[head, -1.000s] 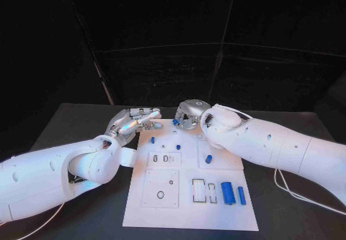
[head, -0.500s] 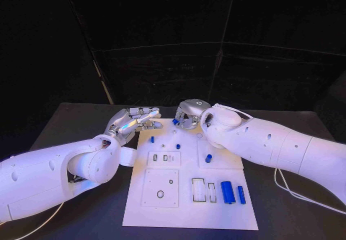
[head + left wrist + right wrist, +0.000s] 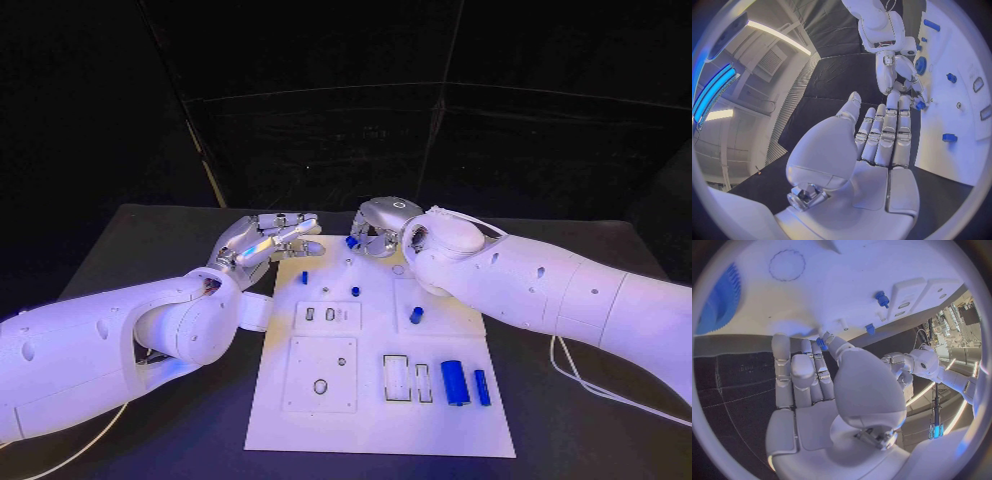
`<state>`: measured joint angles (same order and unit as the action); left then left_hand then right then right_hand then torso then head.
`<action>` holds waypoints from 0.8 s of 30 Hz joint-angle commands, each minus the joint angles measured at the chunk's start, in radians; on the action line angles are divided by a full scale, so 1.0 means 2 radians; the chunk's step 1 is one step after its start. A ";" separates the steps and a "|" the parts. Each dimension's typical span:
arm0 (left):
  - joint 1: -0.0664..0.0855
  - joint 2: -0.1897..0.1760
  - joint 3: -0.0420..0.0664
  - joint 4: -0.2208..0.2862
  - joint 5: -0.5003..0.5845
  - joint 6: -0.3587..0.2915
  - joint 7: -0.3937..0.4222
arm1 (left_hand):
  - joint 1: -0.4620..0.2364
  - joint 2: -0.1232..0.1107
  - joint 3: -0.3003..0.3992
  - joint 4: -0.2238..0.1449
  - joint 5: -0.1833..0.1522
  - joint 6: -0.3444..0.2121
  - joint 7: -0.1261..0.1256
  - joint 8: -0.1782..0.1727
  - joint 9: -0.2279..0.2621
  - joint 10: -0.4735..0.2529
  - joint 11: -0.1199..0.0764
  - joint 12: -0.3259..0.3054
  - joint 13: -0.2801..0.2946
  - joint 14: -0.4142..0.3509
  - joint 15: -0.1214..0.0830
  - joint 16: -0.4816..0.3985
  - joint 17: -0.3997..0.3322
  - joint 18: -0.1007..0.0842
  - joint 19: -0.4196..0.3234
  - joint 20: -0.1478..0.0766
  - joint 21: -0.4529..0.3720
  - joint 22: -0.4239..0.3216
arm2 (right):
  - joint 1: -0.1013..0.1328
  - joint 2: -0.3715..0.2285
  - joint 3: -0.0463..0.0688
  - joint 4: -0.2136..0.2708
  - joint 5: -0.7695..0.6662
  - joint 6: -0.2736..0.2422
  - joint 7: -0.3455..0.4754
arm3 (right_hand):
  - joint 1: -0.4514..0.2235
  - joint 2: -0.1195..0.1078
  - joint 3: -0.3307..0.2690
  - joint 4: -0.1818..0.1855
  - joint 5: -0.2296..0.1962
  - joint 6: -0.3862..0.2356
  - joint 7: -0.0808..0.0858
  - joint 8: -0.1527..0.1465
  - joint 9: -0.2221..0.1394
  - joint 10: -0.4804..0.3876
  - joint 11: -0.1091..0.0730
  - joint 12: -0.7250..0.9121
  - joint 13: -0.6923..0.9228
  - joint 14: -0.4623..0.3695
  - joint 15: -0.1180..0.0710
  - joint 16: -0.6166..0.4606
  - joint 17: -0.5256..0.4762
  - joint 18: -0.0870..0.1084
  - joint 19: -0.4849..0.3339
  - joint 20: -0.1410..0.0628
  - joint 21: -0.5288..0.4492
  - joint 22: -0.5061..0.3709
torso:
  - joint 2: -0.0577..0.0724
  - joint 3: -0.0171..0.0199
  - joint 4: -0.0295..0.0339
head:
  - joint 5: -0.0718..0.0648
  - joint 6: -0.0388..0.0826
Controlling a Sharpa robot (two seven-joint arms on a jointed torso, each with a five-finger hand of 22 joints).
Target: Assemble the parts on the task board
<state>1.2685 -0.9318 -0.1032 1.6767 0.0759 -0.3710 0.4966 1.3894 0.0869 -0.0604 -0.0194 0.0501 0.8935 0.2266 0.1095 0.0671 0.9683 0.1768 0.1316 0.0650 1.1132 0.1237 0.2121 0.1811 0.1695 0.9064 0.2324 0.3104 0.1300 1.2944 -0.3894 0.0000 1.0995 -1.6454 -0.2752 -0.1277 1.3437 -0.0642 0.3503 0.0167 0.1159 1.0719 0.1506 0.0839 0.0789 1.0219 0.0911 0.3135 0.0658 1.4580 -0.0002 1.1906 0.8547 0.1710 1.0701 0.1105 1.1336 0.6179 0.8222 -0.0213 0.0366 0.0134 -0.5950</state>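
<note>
The white task board [image 3: 378, 420] lies in the middle of the table. My right hand [image 3: 378, 230] hovers over its far edge and pinches a small blue part [image 3: 821, 343] between thumb and fingertips; the same part [image 3: 351, 241] shows at the fingers in the head view. My left hand [image 3: 267, 243] is at the board's far left corner with fingers stretched out [image 3: 882, 132] and nothing in them, close to the right hand [image 3: 895, 70]. Small blue pegs [image 3: 303, 278] [image 3: 355, 291] [image 3: 417, 315] stand on the board.
A thick blue cylinder [image 3: 454, 383] and a thinner blue bar [image 3: 482, 388] lie at the board's near right. A blue toothed wheel [image 3: 720, 300] sits near the far edge. Rectangular slots [image 3: 397, 380] and a plate with holes [image 3: 323, 375] mark the near half.
The left hand's fingertips have stayed at the board's far corner. The right hand stays put with the small blue part.
</note>
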 commanded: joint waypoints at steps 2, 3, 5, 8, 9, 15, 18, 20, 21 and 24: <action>0.001 0.000 0.000 0.000 -0.004 0.005 0.006 | 0.003 0.002 -0.001 -0.003 -0.001 -0.002 0.008 -0.003 -0.001 -0.001 0.004 -0.002 0.000 0.003 0.000 -0.003 0.001 0.006 0.004 0.001 -0.002 -0.001 | 0.001 -0.001 0.000 0.001 -0.004 -0.012 0.001 | 0.002 -0.001 0.003 0.001 0.000 0.004 0.001 -0.001 0.001 0.000 0.000 -0.002 0.000 -0.001 0.002 -0.002 0.000 -0.001 -0.002 0.000 -0.002 0.000 | 0.000 -0.0003 0.0000 | -0.001 0.000; 0.001 0.000 0.000 0.000 -0.004 0.005 0.006 | 0.003 0.002 -0.001 -0.003 -0.001 -0.002 0.008 -0.003 -0.001 -0.001 0.004 -0.002 0.000 0.003 0.000 -0.003 0.001 0.006 0.004 0.001 -0.002 -0.001 | 0.001 -0.002 0.000 0.001 -0.004 -0.012 0.001 | 0.001 -0.003 0.003 0.001 -0.001 0.004 0.001 -0.001 0.001 0.000 0.000 -0.003 0.000 -0.002 0.003 -0.003 -0.001 -0.001 -0.002 0.000 -0.002 0.000 | 0.000 -0.0003 0.0000 | -0.001 0.000; 0.001 0.000 0.000 0.000 -0.004 0.005 0.006 | 0.003 0.002 -0.001 -0.003 -0.001 -0.002 0.008 -0.003 -0.001 -0.001 0.004 -0.002 0.000 0.003 0.000 -0.003 0.001 0.006 0.004 0.001 -0.002 -0.001 | 0.001 -0.002 0.000 0.001 -0.003 -0.013 0.002 | 0.001 -0.004 0.003 0.001 -0.002 0.004 0.001 -0.002 0.000 0.000 0.000 -0.003 0.000 -0.002 0.003 -0.003 -0.001 -0.001 -0.003 0.001 -0.002 -0.001 | 0.000 -0.0003 0.0000 | -0.001 0.000; 0.001 0.000 0.000 -0.001 -0.004 0.005 0.006 | 0.003 0.002 -0.001 -0.003 -0.001 -0.002 0.008 -0.003 -0.001 -0.001 0.004 -0.002 0.000 0.003 0.000 -0.003 0.001 0.006 0.004 0.001 -0.002 -0.001 | 0.001 -0.003 0.000 0.002 -0.002 -0.013 0.004 | 0.000 -0.006 0.003 0.001 -0.003 0.002 0.001 -0.003 0.000 0.000 0.000 -0.005 0.000 -0.002 0.003 -0.003 -0.001 0.000 -0.003 0.001 -0.003 -0.001 | 0.000 -0.0003 0.0001 | -0.001 0.000; 0.001 0.000 0.000 -0.001 -0.004 0.004 0.006 | 0.003 0.002 -0.001 -0.003 -0.001 -0.002 0.008 -0.003 -0.001 -0.001 0.004 -0.003 0.000 0.003 0.000 -0.004 0.001 0.006 0.004 0.001 -0.002 -0.001 | 0.001 -0.003 0.000 0.002 -0.001 -0.013 0.004 | 0.000 -0.007 0.003 0.001 -0.004 0.002 0.001 -0.003 0.000 -0.001 0.000 -0.005 0.000 -0.002 0.003 -0.003 -0.001 0.000 -0.004 0.001 -0.003 -0.002 | 0.000 -0.0003 0.0001 | -0.001 0.000; 0.001 0.000 0.000 -0.001 -0.004 0.004 0.006 | 0.003 0.003 0.001 -0.006 -0.001 -0.002 0.008 -0.004 0.000 -0.001 0.004 -0.004 0.000 0.004 0.000 -0.005 0.001 0.006 0.005 0.001 -0.002 -0.002 | 0.001 -0.004 0.000 0.003 0.002 -0.009 0.008 | -0.001 -0.010 0.003 0.001 -0.005 0.000 0.002 -0.005 -0.001 -0.002 0.001 -0.006 0.000 -0.002 0.003 -0.004 -0.003 0.000 -0.005 0.001 -0.004 -0.005 | 0.000 -0.0003 -0.0002 | -0.001 -0.001; 0.001 0.000 0.000 -0.001 -0.004 0.004 0.006 | 0.003 0.003 0.001 -0.006 -0.001 -0.002 0.008 -0.004 0.000 -0.001 0.004 -0.004 0.000 0.004 0.000 -0.005 0.001 0.006 0.005 0.001 -0.002 -0.002 | 0.001 -0.005 0.000 0.004 0.002 -0.007 0.009 | -0.001 -0.010 0.003 0.001 -0.005 0.000 0.002 -0.005 -0.001 -0.002 0.001 -0.007 0.000 -0.002 0.003 -0.004 -0.003 0.000 -0.006 0.001 -0.004 -0.005 | 0.000 -0.0001 -0.0001 | -0.002 -0.001; 0.001 0.000 0.000 -0.002 -0.004 0.004 0.006 | 0.003 0.003 0.001 -0.006 -0.001 -0.002 0.008 -0.004 0.000 -0.001 0.004 -0.004 0.000 0.004 0.000 -0.005 0.001 0.006 0.005 0.001 -0.002 -0.002 | 0.001 -0.005 0.000 0.004 0.003 -0.006 0.010 | -0.001 -0.010 0.003 0.001 -0.005 0.000 0.002 -0.005 -0.001 -0.002 0.001 -0.007 0.000 -0.002 0.004 -0.004 -0.004 0.000 -0.006 0.001 -0.004 -0.005 | 0.000 -0.0002 0.0000 | -0.002 -0.001; 0.001 0.000 0.000 -0.002 -0.004 0.004 0.006 | 0.003 0.003 0.001 -0.006 -0.001 -0.002 0.008 -0.004 0.000 -0.001 0.004 -0.004 0.000 0.004 0.000 -0.005 0.001 0.006 0.005 0.001 -0.002 -0.002 | 0.001 -0.006 0.000 0.005 0.003 -0.005 0.010 | -0.001 -0.010 0.003 0.001 -0.005 0.000 0.002 -0.005 -0.001 -0.002 0.001 -0.007 0.000 -0.002 0.004 -0.004 -0.004 0.000 -0.006 0.001 -0.004 -0.005 | 0.000 -0.0001 -0.0001 | -0.002 -0.002; 0.001 0.000 0.000 -0.002 -0.004 0.004 0.006 | 0.003 0.003 0.001 -0.006 -0.001 -0.002 0.008 -0.004 0.000 -0.001 0.004 -0.004 0.000 0.004 0.000 -0.005 0.001 0.006 0.005 0.001 -0.002 -0.002 | 0.001 -0.006 0.000 0.005 0.003 -0.005 0.010 | -0.001 -0.010 0.003 0.001 -0.005 0.000 0.002 -0.005 -0.001 -0.002 0.001 -0.007 0.000 -0.002 0.004 -0.004 -0.004 0.000 -0.006 0.001 -0.004 -0.005 | 0.000 0.0000 -0.0001 | -0.002 -0.002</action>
<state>1.2686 -0.9321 -0.1032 1.6725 0.0759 -0.3710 0.4966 1.3894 0.0868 -0.0579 -0.0279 0.0501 0.8935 0.2266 0.1046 0.0671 0.9683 0.1768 0.1280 0.0650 1.1133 0.1237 0.2051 0.1831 0.1695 0.9065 0.2324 0.3104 0.1276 1.2941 -0.4012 -0.0002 1.1079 -1.6419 -0.2805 -0.1178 1.3395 -0.0762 0.3515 0.0178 0.1107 1.0718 0.1506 0.0774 0.0787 1.0219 0.0911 0.3047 0.0658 1.4542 0.0036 1.1869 0.8479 0.1710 1.0667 0.1141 1.1297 0.6083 0.8221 -0.0217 0.0364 0.0090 -0.5979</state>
